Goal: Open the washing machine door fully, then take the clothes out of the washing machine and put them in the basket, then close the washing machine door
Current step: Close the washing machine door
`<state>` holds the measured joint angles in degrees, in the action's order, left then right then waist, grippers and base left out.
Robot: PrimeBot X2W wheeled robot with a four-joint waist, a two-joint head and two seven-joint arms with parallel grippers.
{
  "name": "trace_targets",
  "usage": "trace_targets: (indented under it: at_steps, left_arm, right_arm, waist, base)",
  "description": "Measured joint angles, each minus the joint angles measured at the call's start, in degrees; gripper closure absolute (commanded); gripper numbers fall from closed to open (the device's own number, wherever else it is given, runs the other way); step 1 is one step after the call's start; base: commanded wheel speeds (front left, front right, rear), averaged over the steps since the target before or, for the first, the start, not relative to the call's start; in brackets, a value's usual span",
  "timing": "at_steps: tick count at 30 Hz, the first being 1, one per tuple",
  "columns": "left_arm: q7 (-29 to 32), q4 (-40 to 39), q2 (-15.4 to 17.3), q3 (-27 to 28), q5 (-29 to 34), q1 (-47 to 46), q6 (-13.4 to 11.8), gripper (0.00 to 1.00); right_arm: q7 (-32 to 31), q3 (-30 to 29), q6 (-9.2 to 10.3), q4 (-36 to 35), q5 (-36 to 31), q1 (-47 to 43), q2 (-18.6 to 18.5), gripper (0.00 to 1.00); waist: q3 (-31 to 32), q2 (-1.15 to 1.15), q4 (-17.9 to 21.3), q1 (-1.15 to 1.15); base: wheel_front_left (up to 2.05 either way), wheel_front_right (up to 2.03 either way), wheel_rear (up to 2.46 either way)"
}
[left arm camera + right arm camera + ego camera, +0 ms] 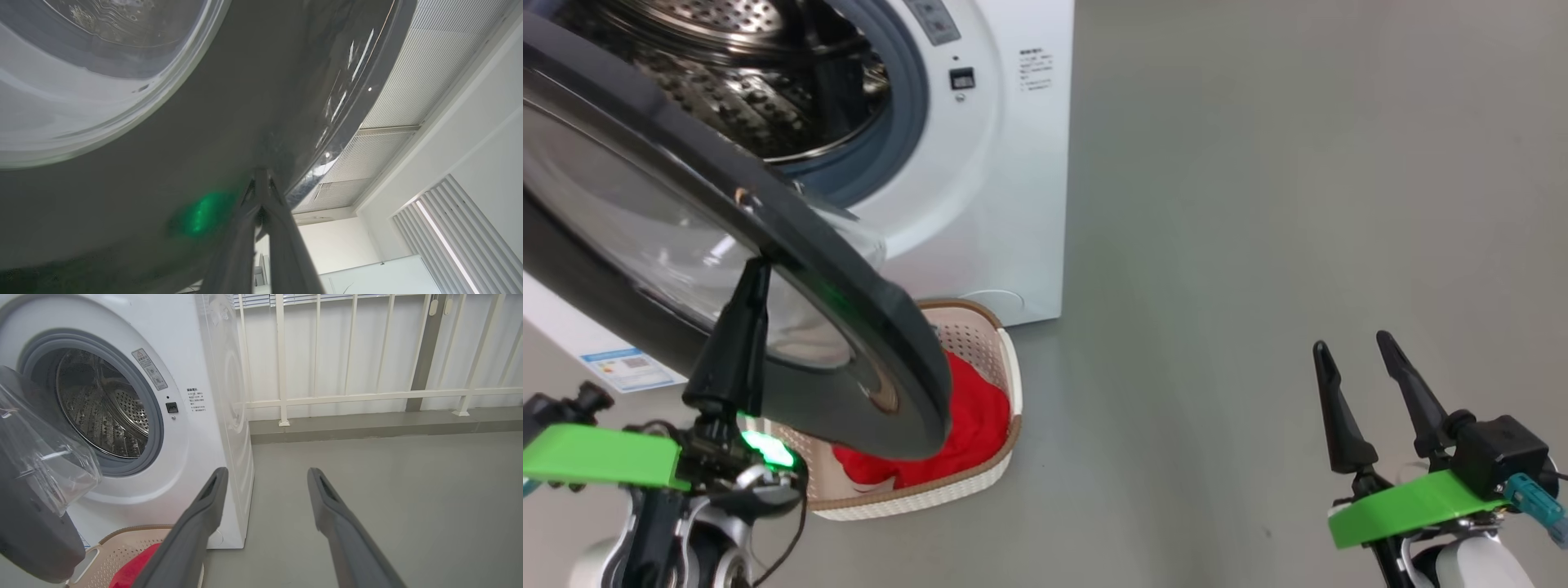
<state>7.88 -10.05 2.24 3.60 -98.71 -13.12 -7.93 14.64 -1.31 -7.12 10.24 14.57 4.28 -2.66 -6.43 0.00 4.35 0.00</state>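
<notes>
Glossy door [890,343]; smooth grey floor [1258,204]; white railing [280,355].

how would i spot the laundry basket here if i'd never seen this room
Find the big white washing machine standing on the grey floor. On the floor at its foot, partly under the open black-rimmed door, sits the basket. It is the one cream perforated tub with a brown rim, holding red clothes.

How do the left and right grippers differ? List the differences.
Left gripper is shut, fingers together; right gripper is open, fingers apart. Left gripper's tips rest against the door's black rim; right gripper hangs over the floor, touching nothing. Both have long dark fingers and hold nothing.
</notes>
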Motion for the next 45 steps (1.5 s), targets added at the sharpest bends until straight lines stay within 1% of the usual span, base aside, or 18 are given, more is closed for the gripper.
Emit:
trace_targets:
  at_steps: [1,5,13,22,26,29,36,41,45]
  left_arm:
    - [0.0,0.3,0.0,0.0,0.0,-0.5,0.4,1.0]
    - [-0.7,1.4,0.0,0.0,0.4,-2.3,0.5,1.0]
    - [-1.5,4.8,-0.1,0.3,0.4,-6.8,2.0,1.0]
    - [-2.5,9.0,-0.2,0.1,1.2,-12.8,3.0,1.0]
    - [-4.0,11.9,-0.3,-0.2,2.0,-17.9,3.5,1.0]
    - [-4.6,13.9,-0.3,-0.6,3.0,-21.1,4.5,1.0]
    - [-6.0,18.5,-0.4,-0.9,4.4,-27.6,5.5,1.0]
    - [-6.5,21.7,-0.4,-1.3,5.6,-31.0,7.5,1.0]
    - [-6.6,23.8,-0.4,-1.4,5.9,-33.0,8.6,1.0]
  right_arm:
    - [0.0,0.0,0.0,0.0,0.0,0.3,0.0,0.0]
    - [0.0,0.0,0.0,-0.1,0.0,1.2,0.0,0.0]
    - [0.0,0.1,0.0,-0.1,0.0,2.1,0.0,0.0]
    - [0.0,0.0,0.0,-0.8,0.0,3.2,0.0,0.0]
    - [0.0,-0.1,0.0,-0.9,0.0,3.4,0.0,0.0]
    - [0.0,-0.1,0.0,-1.1,0.0,4.6,0.0,0.0]
    - [0.0,-0.1,0.0,-1.5,0.0,5.9,0.0,0.0]
    - [0.0,0.2,0.0,-1.5,0.0,6.7,0.0,0.0]
    - [0.0,0.4,0.0,-1.5,-0.1,7.7,0.0,0.0]
  waist:
    - [-0.3,0.0,0.3,0.0]
    - [-1.2,0.0,1.6,0.0]
    - [-2.3,0.0,3.8,0.0]
    - [-4.6,0.0,5.1,0.0]
    - [-6.6,0.0,5.8,0.0]
    - [-7.9,0.0,6.1,0.0]
    - [-10.9,0.0,6.8,0.0]
    - [-12.4,0.0,6.9,0.0]
    - [-13.4,0.0,7.0,0.0]
  base:
    - [0.0,0.0,0.0]
    - [0.0,0.0,0.0]
    - [0.0,0.0,0.0]
    - [0.0,0.0,0.0]
    - [0.0,0.0,0.0]
    - [0.0,0.0,0.0]
    - [0.0,0.0,0.0]
    - [0.0,0.0,0.0]
    - [0.0,0.0,0.0]
